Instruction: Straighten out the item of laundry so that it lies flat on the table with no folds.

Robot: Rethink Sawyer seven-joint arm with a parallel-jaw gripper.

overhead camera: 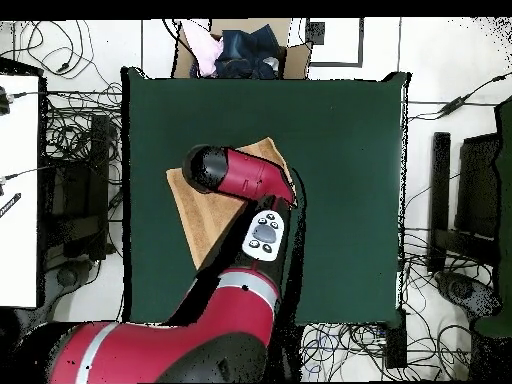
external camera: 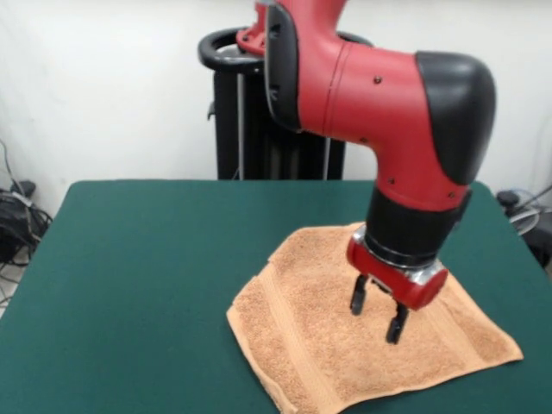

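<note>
The light orange-tan towel (external camera: 345, 345) lies on the dark green table (external camera: 155, 276), on the right side in the front view, near the front edge. It looks mostly spread out, with a woven band running along its left part and a slightly raised fold at its far corner. My gripper (external camera: 376, 312) hangs just above the towel's middle, its two black fingers (external camera: 358, 295) apart and holding nothing. In the overhead view the towel (overhead camera: 195, 205) shows left of centre, largely covered by my arm (overhead camera: 240, 180), which hides the gripper.
The robot's black pedestal (external camera: 259, 112) stands at the table's far side. In the overhead view a cardboard box (overhead camera: 240, 50) with clothes sits beyond the table's top edge, and cables (overhead camera: 60, 130) lie on the floor around the table.
</note>
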